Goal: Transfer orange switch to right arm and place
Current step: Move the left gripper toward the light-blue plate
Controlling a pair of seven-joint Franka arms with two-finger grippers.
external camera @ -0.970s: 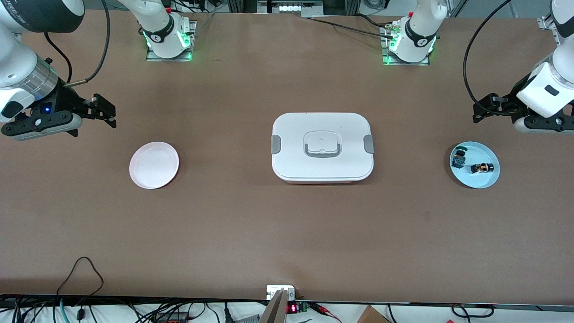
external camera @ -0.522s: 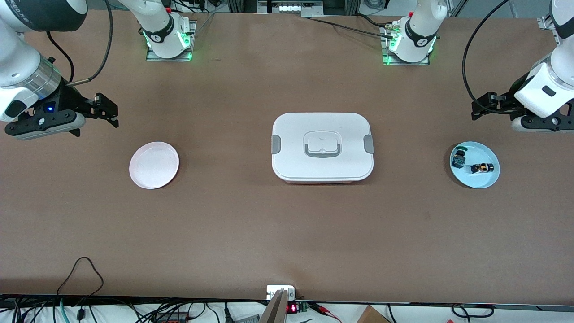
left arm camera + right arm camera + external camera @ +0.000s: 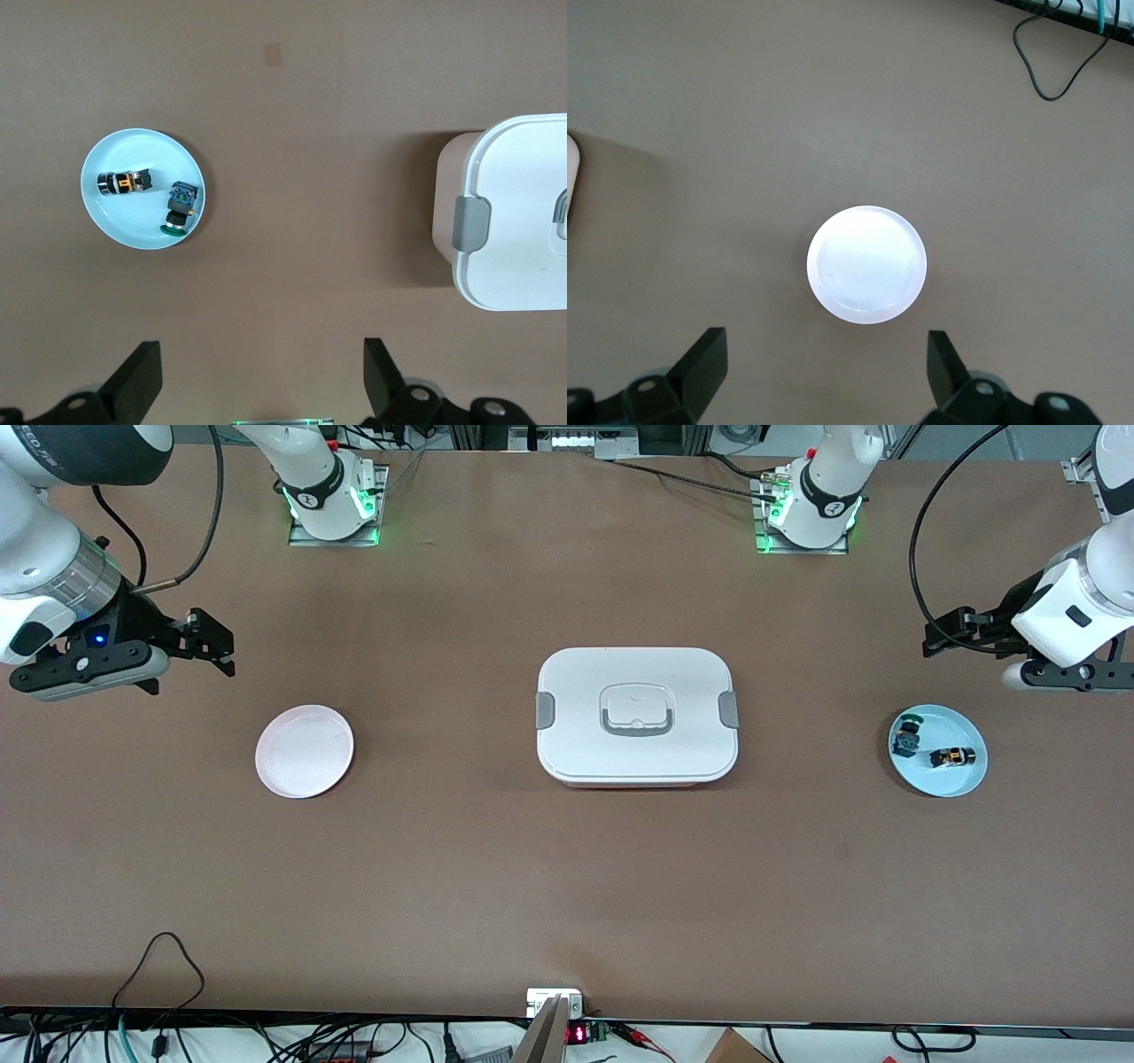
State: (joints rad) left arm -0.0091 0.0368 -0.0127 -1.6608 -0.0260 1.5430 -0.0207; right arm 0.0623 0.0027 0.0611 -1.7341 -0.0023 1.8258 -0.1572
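The orange switch (image 3: 952, 757) lies on its side on a light blue plate (image 3: 964, 781) at the left arm's end of the table. It also shows in the left wrist view (image 3: 124, 182). My left gripper (image 3: 932, 640) hangs open and empty over the bare table beside that plate; its jaws stand wide apart in the left wrist view (image 3: 263, 376). My right gripper (image 3: 213, 648) is open and empty over the bare table beside a white plate (image 3: 304, 751), also seen in the right wrist view (image 3: 827, 367).
A green-capped switch (image 3: 905, 735) lies on the blue plate next to the orange one. A white lidded box (image 3: 585, 682) with grey latches stands mid-table. The white plate (image 3: 866, 264) holds nothing. Cables lie along the table edge nearest the front camera.
The left gripper has drifted a little toward the robots' bases and the table's middle, staying open. The right gripper shifted slightly at first and has since held still.
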